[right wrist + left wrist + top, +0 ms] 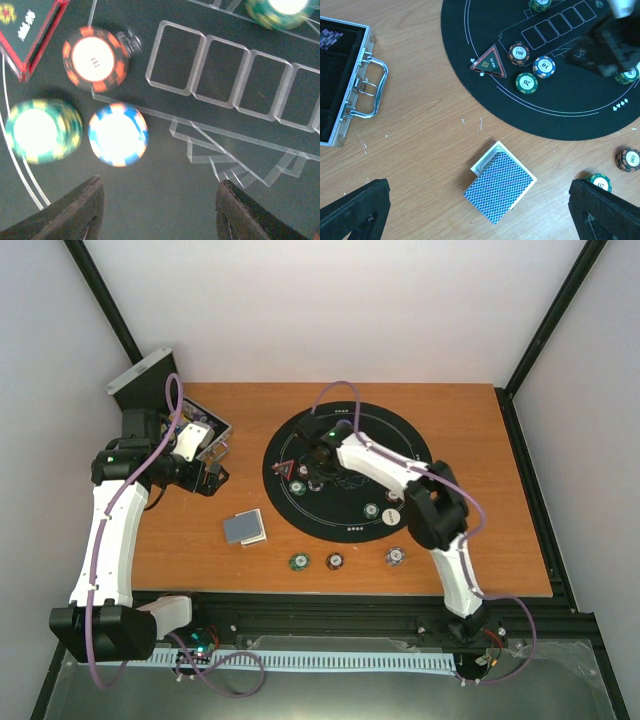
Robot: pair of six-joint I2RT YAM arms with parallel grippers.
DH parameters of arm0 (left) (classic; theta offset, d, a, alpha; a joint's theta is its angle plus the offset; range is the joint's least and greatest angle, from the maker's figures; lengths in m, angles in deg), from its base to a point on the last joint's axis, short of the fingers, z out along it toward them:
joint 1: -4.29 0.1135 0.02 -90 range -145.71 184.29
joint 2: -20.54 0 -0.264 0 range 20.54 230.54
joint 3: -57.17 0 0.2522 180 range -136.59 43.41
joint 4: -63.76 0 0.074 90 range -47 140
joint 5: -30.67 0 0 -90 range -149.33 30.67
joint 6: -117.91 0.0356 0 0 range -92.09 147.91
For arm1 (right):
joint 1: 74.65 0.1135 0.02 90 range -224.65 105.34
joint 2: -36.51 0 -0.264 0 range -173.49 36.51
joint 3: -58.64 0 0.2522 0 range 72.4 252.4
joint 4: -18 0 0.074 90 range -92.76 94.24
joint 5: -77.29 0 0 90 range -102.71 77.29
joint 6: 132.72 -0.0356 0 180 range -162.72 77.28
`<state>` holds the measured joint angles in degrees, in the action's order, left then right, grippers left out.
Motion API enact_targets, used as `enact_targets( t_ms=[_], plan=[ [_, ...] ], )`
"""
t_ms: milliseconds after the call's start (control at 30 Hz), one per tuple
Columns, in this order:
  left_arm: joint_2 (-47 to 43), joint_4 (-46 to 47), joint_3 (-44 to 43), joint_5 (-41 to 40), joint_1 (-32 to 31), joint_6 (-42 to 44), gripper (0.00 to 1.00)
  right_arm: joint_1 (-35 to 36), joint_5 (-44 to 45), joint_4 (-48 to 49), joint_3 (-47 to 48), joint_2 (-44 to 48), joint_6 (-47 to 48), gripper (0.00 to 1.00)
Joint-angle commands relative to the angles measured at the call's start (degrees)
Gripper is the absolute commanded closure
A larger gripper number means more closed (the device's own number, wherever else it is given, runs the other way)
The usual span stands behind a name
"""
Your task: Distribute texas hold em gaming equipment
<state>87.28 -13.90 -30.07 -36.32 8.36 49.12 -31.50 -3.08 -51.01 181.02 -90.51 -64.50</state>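
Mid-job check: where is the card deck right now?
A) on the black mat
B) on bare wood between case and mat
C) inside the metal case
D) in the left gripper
B: the card deck lies flat on the wooden table, clear of the black mat and the metal case; the left gripper is open and empty.

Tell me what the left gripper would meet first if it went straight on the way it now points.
Most likely the bare wooden table between the deck of blue-backed playing cards and the black mat, straight ahead of the open left gripper, though depth is unclear.
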Motion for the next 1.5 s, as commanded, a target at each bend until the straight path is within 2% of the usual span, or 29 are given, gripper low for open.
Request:
enact_targets(
  t_ms=[0,100,267,400,533,867,1467],
  plan=[
    [-0.85,0.61,-0.15,0.82,0.27,-0.56,0.00,-0.43,4.08,0.72,-11.99,14.55,-0.38,0.39],
    [-1.01,0.78,0.41,0.94,0.32,-0.47,0.00,-0.53,4.40,1.96,-24.24,23.78,-2.17,0.36],
    [-0.88,1.56,1.06,1.43,0.32,-0.85,0.00,-0.46,3.73,1.72,-42.73,36.90,-8.21,0.26],
    [-0.47,1.41,0.79,2.07,0.32,-1.17,0.00,-0.44,2.28,1.90,-52.30,45.71,-11.82,0.22],
    [-0.56,1.47,0.62,1.70,0.32,-1.13,0.00,-0.44,0.96,2.33,-58.29,50.08,-13.68,0.21],
    [-0.55,1.32,0.49,1.77,0.32,-1.32,0.00,-0.35,-2.03,6.44,-63.64,49.34,-14.89,0.25],
    [-0.12,1.58,0.09,1.24,0.32,-1.19,0.00,-0.35,-3.08,10.40,-67.24,46.93,-15.38,0.48]
  ],
)
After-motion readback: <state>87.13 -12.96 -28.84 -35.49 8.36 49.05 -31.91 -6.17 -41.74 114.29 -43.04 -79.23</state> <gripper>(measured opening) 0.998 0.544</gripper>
